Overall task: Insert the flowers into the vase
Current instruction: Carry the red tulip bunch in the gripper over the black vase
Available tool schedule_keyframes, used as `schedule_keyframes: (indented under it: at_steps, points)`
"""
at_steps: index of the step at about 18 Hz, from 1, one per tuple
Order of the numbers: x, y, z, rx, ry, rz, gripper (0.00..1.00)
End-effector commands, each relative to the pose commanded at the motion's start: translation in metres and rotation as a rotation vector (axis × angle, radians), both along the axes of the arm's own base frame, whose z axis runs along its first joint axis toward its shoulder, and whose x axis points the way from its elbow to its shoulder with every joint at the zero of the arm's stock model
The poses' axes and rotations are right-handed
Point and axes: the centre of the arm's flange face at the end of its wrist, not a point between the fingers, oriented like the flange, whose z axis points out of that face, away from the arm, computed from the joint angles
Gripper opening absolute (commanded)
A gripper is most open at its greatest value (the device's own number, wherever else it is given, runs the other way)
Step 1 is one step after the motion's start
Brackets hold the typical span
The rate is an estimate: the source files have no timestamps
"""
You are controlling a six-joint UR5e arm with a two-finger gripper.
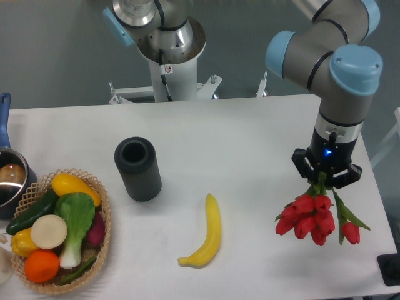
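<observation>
The flowers (312,220), a bunch of red tulip buds with green stems and leaves, hang at the right side of the table with the buds pointing down and toward the front. My gripper (325,179) is shut on their green stems just above the buds. The vase (137,168), a dark grey ribbed cylinder with an open round mouth, stands upright on the table's left half, far to the left of the gripper. Nothing is in its mouth.
A yellow banana (208,233) lies between the vase and the flowers. A wicker basket (103,234) of vegetables and fruit sits at the front left. A steel pot (9,181) with a blue handle stands at the left edge. The arm's base (169,53) is behind the table.
</observation>
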Motion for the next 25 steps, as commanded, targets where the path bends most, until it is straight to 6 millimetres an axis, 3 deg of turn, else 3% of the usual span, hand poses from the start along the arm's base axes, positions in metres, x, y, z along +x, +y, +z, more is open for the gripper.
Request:
schedule_keyframes:
  at_steps: [6,8,16,20,25]
  points:
    - [0.023,0.007,0.022,0.051,-0.010,-0.022,0.02]
    - [0.031,0.013,0.017,0.117,-0.073,0.006,0.02]
    - [0.108,0.005,0.060,0.466,-0.222,-0.060,0.00]
    - [0.147,0.003,0.059,0.692,-0.287,-0.127,0.00]
    - [0.173,0.017,0.059,0.837,-0.414,-0.190,0.01]
